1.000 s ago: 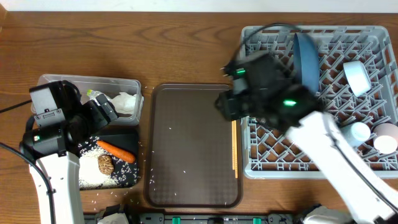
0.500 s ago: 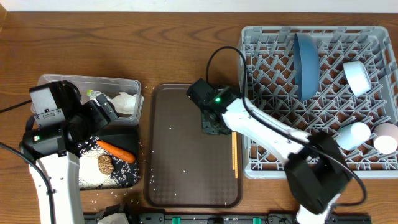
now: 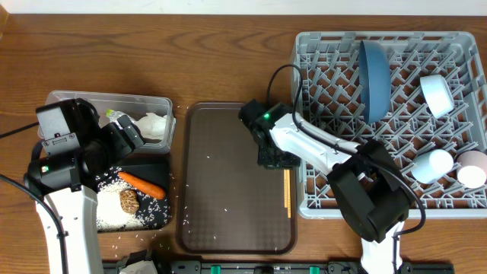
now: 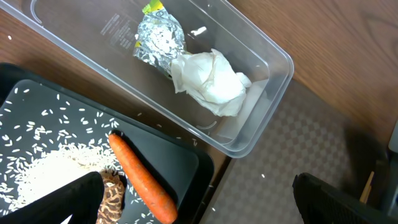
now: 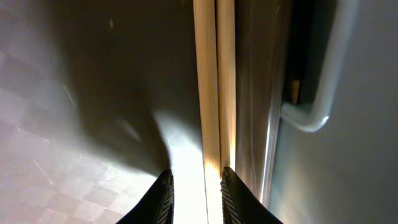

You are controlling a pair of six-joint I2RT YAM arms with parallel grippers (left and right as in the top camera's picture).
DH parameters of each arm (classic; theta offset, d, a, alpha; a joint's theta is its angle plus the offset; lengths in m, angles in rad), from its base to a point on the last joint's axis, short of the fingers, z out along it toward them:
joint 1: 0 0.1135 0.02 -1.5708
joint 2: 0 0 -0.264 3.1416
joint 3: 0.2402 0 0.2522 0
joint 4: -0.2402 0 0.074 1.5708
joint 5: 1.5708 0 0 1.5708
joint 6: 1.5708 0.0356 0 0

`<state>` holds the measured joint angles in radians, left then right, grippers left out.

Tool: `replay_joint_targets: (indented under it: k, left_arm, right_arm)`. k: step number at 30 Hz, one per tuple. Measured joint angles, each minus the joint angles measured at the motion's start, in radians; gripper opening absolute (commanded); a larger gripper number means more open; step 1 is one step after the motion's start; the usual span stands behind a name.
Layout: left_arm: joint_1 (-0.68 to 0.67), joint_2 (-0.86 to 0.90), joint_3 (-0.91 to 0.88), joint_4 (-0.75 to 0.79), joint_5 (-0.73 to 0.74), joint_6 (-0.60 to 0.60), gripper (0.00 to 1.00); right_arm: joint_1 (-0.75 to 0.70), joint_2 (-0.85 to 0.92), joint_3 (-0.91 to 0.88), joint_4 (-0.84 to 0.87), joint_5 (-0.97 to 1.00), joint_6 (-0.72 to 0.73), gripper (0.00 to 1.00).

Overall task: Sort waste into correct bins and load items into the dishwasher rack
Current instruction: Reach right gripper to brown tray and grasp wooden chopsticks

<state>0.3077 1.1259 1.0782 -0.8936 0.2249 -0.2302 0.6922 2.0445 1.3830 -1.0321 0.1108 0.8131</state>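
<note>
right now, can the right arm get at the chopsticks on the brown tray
Probably yes: the right gripper sits over the chopsticks, a finger on either side of only the left one, nothing above them. The tray rim and dishwasher rack wall run close alongside and may cramp it.

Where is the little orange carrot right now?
In the overhead view the small orange carrot lies at the left, in the shallow black rectangular tray, next to the brown food lump and loose white rice.
</note>
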Motion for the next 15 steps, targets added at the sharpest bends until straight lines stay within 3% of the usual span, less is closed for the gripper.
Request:
replay_joint_targets:
  k: [7, 12, 15]
  left_arm:
    - [0.0, 0.0, 0.0, 0.0, 0.0, 0.0, 0.98]
    - [0.0, 0.0, 0.0, 0.0, 0.0, 0.0, 0.98]
    - [0.0, 0.0, 0.0, 0.0, 0.0, 0.0, 0.98]
  right_arm:
    - [-0.01, -0.035, -0.061, 0.107, -0.06, -0.039, 0.29]
    - [-0.031, -0.037, -0.063, 0.132, -0.114, -0.086, 0.02]
    - [-0.031, -0.037, -0.064, 0.135, -0.116, -0.102, 0.01]
